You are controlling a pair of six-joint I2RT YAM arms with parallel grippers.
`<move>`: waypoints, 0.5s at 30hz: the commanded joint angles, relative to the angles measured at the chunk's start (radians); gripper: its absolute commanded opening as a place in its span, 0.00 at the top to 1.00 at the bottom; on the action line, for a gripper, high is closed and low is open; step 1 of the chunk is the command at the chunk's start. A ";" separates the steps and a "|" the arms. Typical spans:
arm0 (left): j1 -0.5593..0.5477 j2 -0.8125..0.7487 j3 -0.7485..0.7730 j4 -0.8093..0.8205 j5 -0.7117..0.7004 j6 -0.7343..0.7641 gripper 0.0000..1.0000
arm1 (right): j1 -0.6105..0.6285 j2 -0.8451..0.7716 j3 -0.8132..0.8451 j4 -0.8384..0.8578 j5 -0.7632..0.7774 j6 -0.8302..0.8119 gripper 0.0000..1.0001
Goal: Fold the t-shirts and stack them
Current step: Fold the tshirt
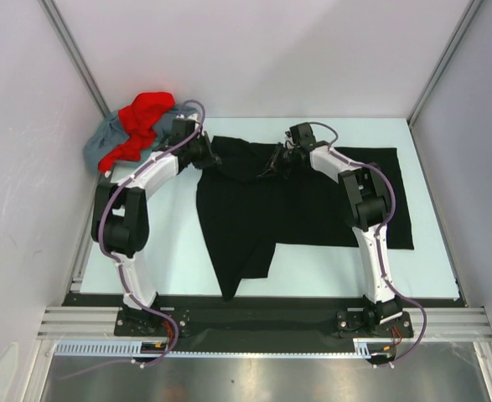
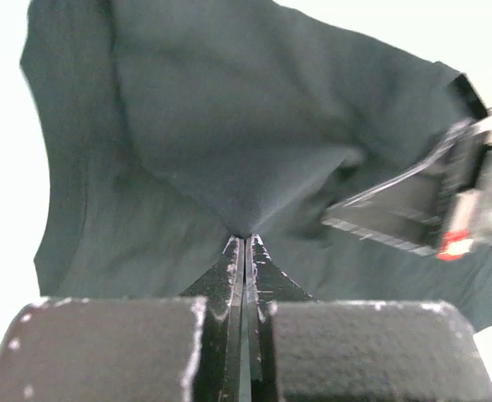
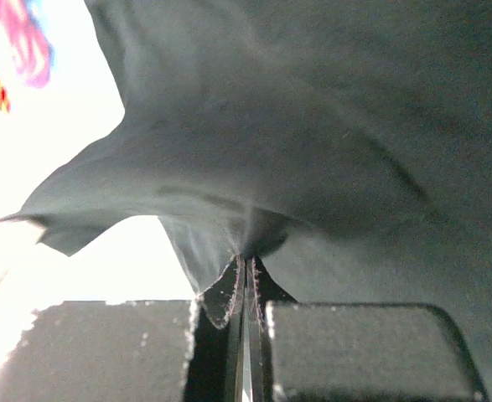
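The black t-shirt [image 1: 254, 209] lies spread over the middle of the table, with one part hanging toward the front edge. My left gripper [image 1: 208, 155] is shut on its far left edge; in the left wrist view the jaws [image 2: 246, 239] pinch a fold of dark cloth [image 2: 229, 126]. My right gripper [image 1: 279, 159] is shut on the shirt's far middle; in the right wrist view the jaws [image 3: 247, 258] pinch lifted cloth [image 3: 329, 126]. The red t-shirt [image 1: 141, 121] lies crumpled on the grey-blue t-shirt [image 1: 103, 142] at the far left corner.
Grey walls enclose the table on the left, back and right. The right gripper's body [image 2: 447, 201] shows in the left wrist view, close to the left gripper. A metal rail [image 1: 262, 322] runs along the near edge by the arm bases.
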 commanded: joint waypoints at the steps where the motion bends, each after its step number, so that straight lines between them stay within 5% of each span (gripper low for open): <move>1: 0.010 -0.075 -0.071 -0.027 0.011 -0.044 1.00 | -0.009 -0.006 0.075 -0.161 -0.147 -0.156 1.00; 9: 0.013 -0.130 -0.151 -0.088 0.000 -0.013 1.00 | -0.039 0.072 0.228 -0.421 -0.273 -0.343 1.00; 15: 0.013 -0.133 -0.195 -0.136 0.026 0.001 0.99 | -0.062 0.023 0.134 -0.474 -0.264 -0.399 1.00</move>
